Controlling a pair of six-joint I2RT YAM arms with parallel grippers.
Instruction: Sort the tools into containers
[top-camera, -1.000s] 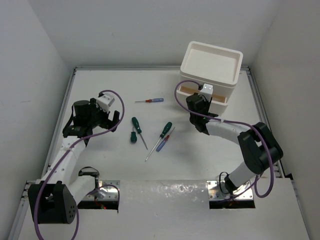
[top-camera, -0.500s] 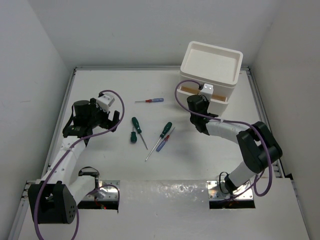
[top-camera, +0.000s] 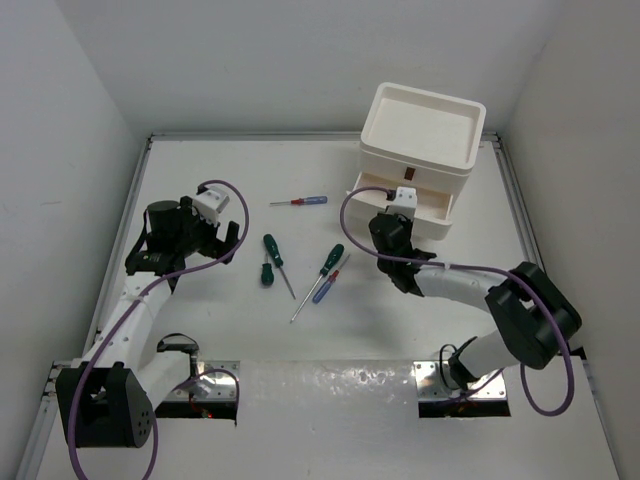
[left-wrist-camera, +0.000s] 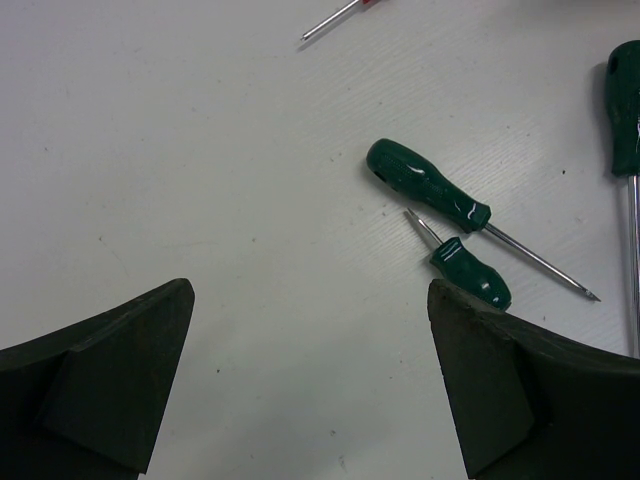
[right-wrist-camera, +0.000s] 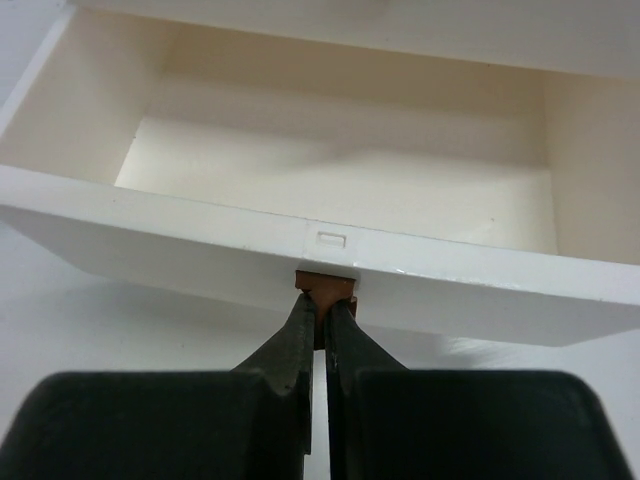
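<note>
- The white plastic drawer stack (top-camera: 418, 160) stands at the far right of the table (top-camera: 230, 320), boxy, with a rimmed tray for a top.
- One drawer (top-camera: 436, 212) is drawn out toward the near side. From the wrist view its pale cream walls and floor show, behind a plain white front (right-wrist-camera: 200, 215). It is the lower tier.
- The right gripper (right-wrist-camera: 322, 300) is pinched narrow on the small brown tab handle (right-wrist-camera: 325, 286) at the middle of that front.
- The left gripper (left-wrist-camera: 310, 300) hangs over the left side of the table, fingers spread wide with nothing between them.
- Just right of it lie a long dark-green-handled screwdriver (left-wrist-camera: 428, 186) and a stubby green one (left-wrist-camera: 470, 272), close together.
- A second long green screwdriver (top-camera: 330, 260) lies mid-table, with a thin blue-and-red one (top-camera: 325, 287) alongside it.
- Another thin blue-and-red screwdriver (top-camera: 305, 201) lies farther back, apart from the rest.
</note>
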